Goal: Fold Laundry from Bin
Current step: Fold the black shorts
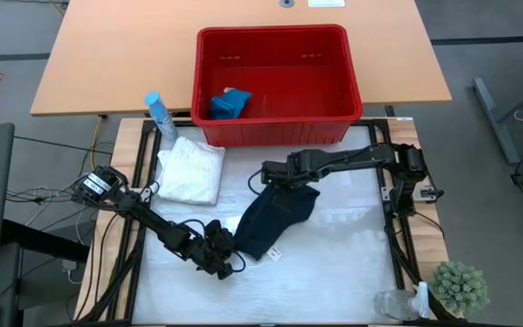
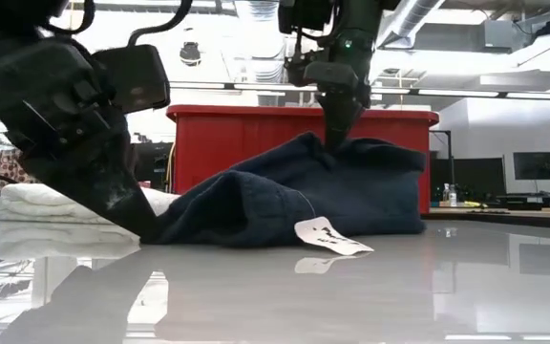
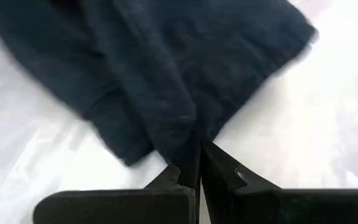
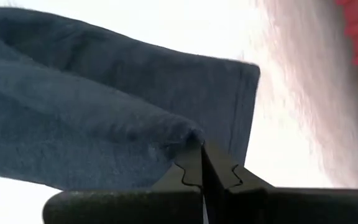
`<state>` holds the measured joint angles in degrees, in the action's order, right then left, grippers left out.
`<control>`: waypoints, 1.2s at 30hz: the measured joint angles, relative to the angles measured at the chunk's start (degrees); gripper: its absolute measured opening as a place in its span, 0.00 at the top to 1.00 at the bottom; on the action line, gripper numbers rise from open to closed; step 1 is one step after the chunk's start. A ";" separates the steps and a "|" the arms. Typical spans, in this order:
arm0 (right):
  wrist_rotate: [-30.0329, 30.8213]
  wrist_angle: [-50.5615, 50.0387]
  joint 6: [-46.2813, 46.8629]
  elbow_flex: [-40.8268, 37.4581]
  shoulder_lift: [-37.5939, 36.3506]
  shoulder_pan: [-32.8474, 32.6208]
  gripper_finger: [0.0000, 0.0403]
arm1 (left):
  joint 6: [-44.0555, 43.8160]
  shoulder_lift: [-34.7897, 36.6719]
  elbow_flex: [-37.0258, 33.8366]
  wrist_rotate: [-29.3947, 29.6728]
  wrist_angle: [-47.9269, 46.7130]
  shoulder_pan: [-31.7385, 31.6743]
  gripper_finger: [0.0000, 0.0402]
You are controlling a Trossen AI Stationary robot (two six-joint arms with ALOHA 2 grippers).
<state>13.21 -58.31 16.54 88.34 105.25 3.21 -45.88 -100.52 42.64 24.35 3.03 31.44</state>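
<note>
Two dark, cable-draped jointed arms

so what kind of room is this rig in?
Likely a robotics lab or workshop: exposed ceiling ducts, a monitor on a bench behind, and a wooden desk holding the red bin.

Overhead, table-level, two close wrist views.

Navy cloth [image 1: 275, 221] rumpled, table centre; teal cloth [image 1: 229, 104] in bin [image 1: 275, 41].
</note>
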 joint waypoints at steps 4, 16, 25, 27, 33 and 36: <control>-0.04 0.17 0.08 0.00 0.00 0.65 0.95 | 3.93 -0.03 3.68 -3.62 -2.09 0.01 1.00; -0.70 3.90 -0.95 -0.54 2.82 0.30 0.95 | 7.38 -0.09 20.55 1.25 -34.13 0.05 1.00; -1.29 3.93 -1.02 -0.64 2.74 1.09 0.95 | 9.36 2.60 22.01 19.84 -32.07 0.14 1.00; -1.31 4.11 -1.03 -0.66 2.86 1.28 0.95 | 10.58 3.11 20.50 20.69 -27.23 -0.76 1.00; -1.53 3.76 -1.08 -0.64 2.84 2.16 0.95 | 20.56 2.18 12.60 11.75 -0.51 -4.10 1.00; -1.56 3.60 -1.17 -0.64 2.84 2.24 0.94 | 20.70 1.86 9.34 11.40 5.13 -5.99 1.00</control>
<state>11.66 -54.71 15.38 87.70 108.09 5.45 -25.18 -98.66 51.98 35.74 8.16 25.45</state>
